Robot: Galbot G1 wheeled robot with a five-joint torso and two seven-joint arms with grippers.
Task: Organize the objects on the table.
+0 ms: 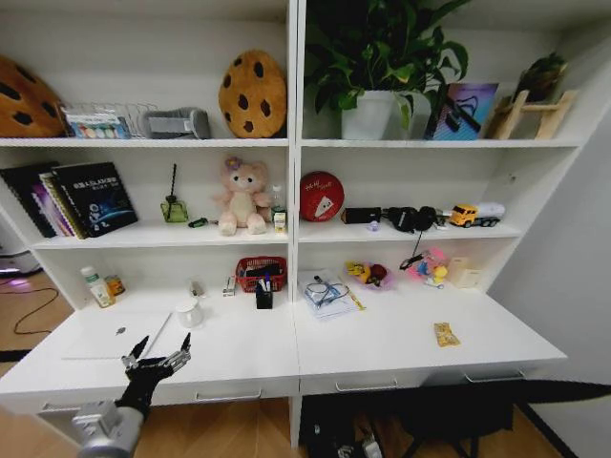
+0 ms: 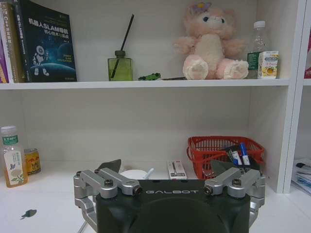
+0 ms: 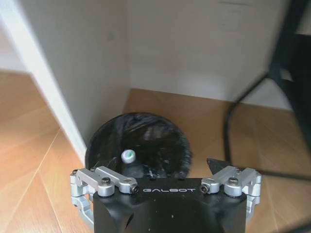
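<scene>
The white desk (image 1: 401,334) spans the view; the silver laptop (image 1: 110,334) lies flat at eight o'clock. The left gripper (image 1: 160,349) hovers at its six o'clock edge — fingers wide, empty. The right gripper (image 3: 165,167) hangs over the floor — spread, empty.

Our right gripper (image 3: 165,170) hangs low with its jaws spread wide, above a wooden floor (image 3: 34,160). Just past it sits a round black bin (image 3: 146,141) with a small pale cap (image 3: 129,156) inside, touching a white panel (image 3: 73,73). A dark chair frame curves across the floor nearby.
</scene>
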